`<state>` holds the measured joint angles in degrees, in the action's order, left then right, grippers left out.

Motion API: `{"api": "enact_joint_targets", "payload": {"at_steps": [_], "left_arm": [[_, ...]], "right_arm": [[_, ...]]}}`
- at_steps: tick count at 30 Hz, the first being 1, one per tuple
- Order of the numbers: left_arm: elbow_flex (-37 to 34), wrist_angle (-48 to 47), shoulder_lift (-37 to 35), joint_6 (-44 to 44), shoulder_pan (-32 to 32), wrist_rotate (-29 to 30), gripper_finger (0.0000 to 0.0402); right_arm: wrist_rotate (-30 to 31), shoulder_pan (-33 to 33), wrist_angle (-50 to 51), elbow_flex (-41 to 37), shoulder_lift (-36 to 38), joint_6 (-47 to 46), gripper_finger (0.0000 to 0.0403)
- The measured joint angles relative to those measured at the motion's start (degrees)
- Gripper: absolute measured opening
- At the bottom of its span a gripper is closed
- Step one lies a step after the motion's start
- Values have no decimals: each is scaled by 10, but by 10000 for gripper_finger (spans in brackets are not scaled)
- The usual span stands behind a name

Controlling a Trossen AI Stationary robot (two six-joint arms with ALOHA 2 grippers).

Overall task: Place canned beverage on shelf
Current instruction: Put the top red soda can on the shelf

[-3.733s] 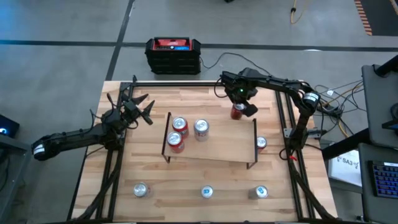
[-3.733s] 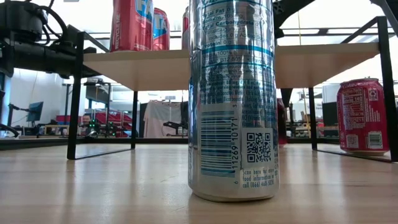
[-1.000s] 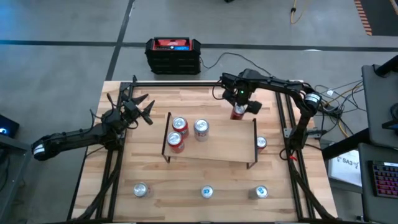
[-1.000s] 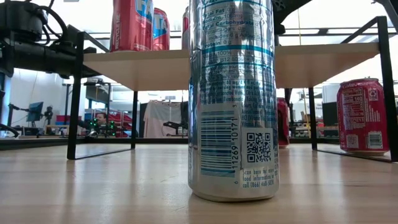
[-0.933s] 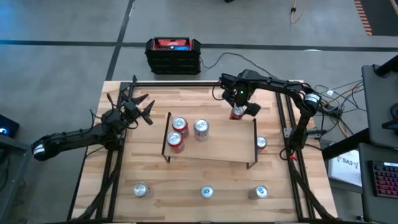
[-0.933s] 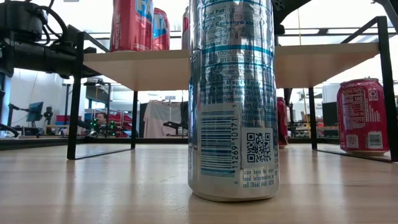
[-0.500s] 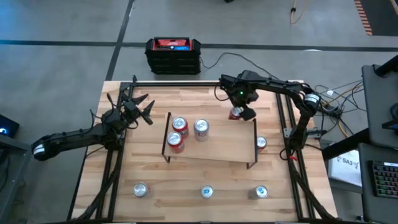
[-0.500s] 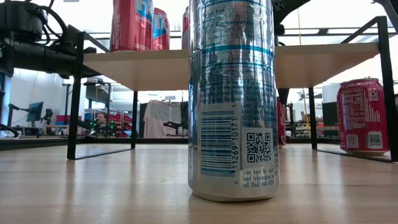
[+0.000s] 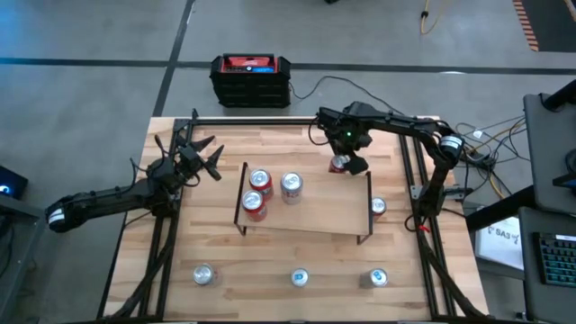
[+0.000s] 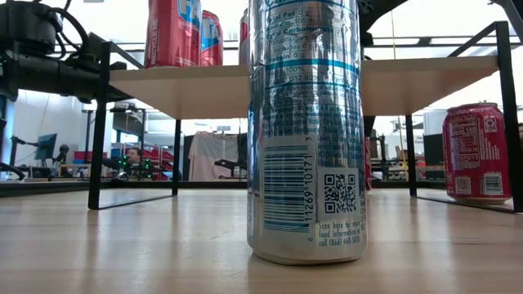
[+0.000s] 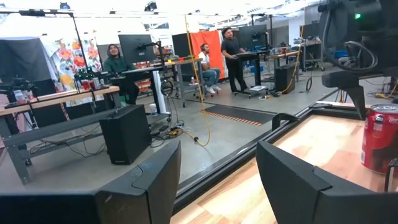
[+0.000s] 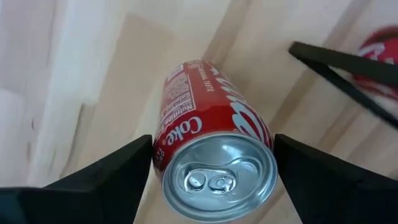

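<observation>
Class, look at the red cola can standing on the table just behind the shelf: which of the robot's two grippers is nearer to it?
The right. The right gripper hangs directly over the red cola can, open fingers either side. The left gripper waits beyond the shelf's far end.

The left end effector (image 11: 217,186) shows its two dark fingers (image 11: 143,186) standing apart with nothing between them, held over the light wooden table (image 11: 249,199) near its black edge rail (image 11: 249,163). Farther along the table a red can (image 11: 380,138) stands upright, and above it hangs the other arm (image 11: 348,37), dark, with a green light on it. Beyond the table lies a grey floor with a striped orange and black mat (image 11: 239,114) and a black box (image 11: 126,133). Several people (image 11: 232,53) stand or sit at desks in the background, three in all.
</observation>
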<state>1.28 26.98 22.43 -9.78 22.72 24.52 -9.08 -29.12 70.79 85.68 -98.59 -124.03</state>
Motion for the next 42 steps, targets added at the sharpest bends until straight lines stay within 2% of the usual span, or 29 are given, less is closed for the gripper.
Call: {"api": "enact_joint_targets", "payload": {"at_steps": [6,10,14,19,28,34,42], "left_arm": [[0,0,0,0,0,0,195],[0,0,0,0,0,0,195],[0,0,0,0,0,0,195],[0,0,0,0,0,0,195],[0,0,0,0,0,0,195],[0,0,0,0,0,0,195],[0,0,0,0,0,0,195]], "right_arm": [[2,0,-10,10,0,98,322],[1,0,-9,20,0,141,351],[1,0,-8,28,0,242,391],[-4,0,-4,32,0,398,396],[-1,0,-3,32,0,472,400],[1,3,-2,30,0,458,400],[39,11,4,16,-14,535,400]]}}
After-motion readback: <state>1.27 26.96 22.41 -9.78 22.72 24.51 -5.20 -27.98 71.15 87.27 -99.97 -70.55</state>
